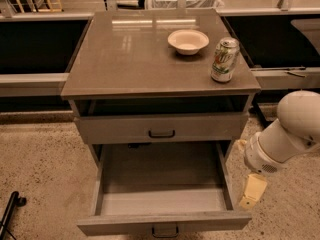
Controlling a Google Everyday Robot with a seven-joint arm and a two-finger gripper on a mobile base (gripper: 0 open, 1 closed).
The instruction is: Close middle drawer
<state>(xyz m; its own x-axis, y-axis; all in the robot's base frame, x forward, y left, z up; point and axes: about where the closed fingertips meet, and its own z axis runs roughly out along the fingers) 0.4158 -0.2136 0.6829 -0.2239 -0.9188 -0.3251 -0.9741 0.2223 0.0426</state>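
Note:
The middle drawer (162,223) is pulled far out of the grey cabinet (150,59), and its inside looks empty. Its flat grey front faces me at the bottom edge, with a small dark handle (165,230) at its centre. My gripper (252,191), pale yellow, hangs from the white arm (287,134) just outside the drawer's right side wall, near its front right corner. It is beside the drawer and I cannot tell whether it touches it. The lowest drawer is hidden under the open one.
The top drawer (161,128) stands slightly out, with a dark gap under the countertop. A white bowl (188,41) and a green-and-white can (224,59) stand on the cabinet top. Dark low shelving runs behind on both sides. A black object (10,211) lies on the floor at lower left.

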